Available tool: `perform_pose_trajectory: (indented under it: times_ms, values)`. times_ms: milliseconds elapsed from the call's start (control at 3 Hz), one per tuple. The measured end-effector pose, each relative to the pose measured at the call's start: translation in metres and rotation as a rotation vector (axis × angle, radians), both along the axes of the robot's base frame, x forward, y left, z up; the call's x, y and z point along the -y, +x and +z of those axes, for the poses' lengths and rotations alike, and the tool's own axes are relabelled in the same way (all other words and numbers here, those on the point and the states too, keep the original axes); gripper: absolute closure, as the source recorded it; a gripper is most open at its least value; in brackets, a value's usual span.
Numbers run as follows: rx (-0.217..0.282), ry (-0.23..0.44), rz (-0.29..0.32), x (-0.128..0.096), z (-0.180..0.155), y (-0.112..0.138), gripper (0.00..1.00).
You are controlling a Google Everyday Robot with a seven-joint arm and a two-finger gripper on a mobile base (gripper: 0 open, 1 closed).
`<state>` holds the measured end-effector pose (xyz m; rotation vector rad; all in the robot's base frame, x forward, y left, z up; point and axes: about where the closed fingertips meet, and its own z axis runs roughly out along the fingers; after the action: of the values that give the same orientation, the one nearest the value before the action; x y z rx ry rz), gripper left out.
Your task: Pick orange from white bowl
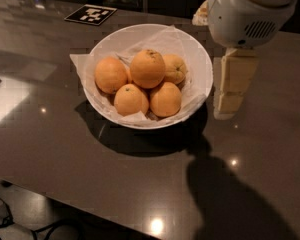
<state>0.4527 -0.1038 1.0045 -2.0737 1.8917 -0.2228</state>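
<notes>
1. Camera view, markings: a black-and-white marker card [91, 14] with a blocky square pattern lies flat near the far edge of the dark glossy surface [65, 149], towards its far left corner. The white arm housing [250, 14] above the far right part of the surface has a patch of small vent slots on its side.
2. Camera view, task things: the white bowl [202, 59] stands in the far half of the surface, about midway between the left and right edges. It is lined with crumpled white paper [80, 64], one corner of which hangs over the left rim. Five oranges are heaped inside. The orange [147, 68], largest and roundest, sits on top at the middle of the heap, its dark stem spot turned to the far side. A duller, yellowish, dimpled orange [175, 68] touches it on the right.
3. Camera view, gripper: the cream-coloured gripper [234, 84] hangs below the housing, just outside the bowl's right rim. It is spread wide open. The orange lies to its left, inside the bowl, apart from it, with the yellowish orange and the rim between.
</notes>
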Motion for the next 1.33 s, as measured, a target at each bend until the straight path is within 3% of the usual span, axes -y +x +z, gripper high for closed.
perform_pose_trajectory:
  times_ms: [333, 667, 1333]
  values:
    - [0.034, -0.040, 0.097, -0.043, 0.011, 0.011, 0.00]
    - [0.056, -0.036, 0.104, -0.048, 0.018, 0.010, 0.00]
    - [0.033, 0.037, 0.125, -0.081, 0.025, 0.049, 0.00]
